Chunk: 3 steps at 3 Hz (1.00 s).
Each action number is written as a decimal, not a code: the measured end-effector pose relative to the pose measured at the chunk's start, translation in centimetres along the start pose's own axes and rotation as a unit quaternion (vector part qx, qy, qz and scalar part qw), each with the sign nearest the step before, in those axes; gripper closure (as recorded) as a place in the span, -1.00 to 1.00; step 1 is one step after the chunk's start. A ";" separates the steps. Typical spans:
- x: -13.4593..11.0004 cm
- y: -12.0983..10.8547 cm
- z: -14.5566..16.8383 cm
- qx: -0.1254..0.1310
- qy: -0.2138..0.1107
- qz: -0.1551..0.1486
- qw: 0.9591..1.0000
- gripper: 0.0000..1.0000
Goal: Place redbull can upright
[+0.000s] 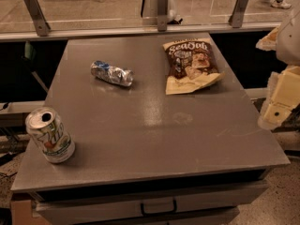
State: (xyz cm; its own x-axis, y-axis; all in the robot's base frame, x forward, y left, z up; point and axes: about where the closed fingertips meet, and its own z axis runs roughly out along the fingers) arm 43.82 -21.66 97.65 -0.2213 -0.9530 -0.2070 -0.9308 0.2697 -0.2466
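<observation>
The redbull can (111, 73) is slim, silver with blue patches and dented. It lies on its side on the far left part of the grey table (154, 125). My gripper (280, 102) shows as pale cream parts at the right edge of the camera view, off the table's right side and well away from the can. Nothing is seen in it.
A wider white-and-green soda can (50, 135) stands upright at the table's front left corner. A brown and cream snack bag (192, 65) lies flat at the back right. A railing with glass panels (159, 13) runs behind the table. Drawers (157, 205) sit below the front edge.
</observation>
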 end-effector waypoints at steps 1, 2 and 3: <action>0.0 0.0 0.0 0.000 0.000 0.000 1.000 -1.00; -2.8 -1.1 1.9 -0.017 -0.032 -0.010 0.999 -1.00; -8.4 -3.0 5.2 -0.033 -0.073 -0.033 0.996 -1.00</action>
State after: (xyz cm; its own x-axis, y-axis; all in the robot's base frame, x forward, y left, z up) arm 49.94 -13.78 95.20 -0.1195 -0.9368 -0.3288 -0.9601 0.1933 -0.2019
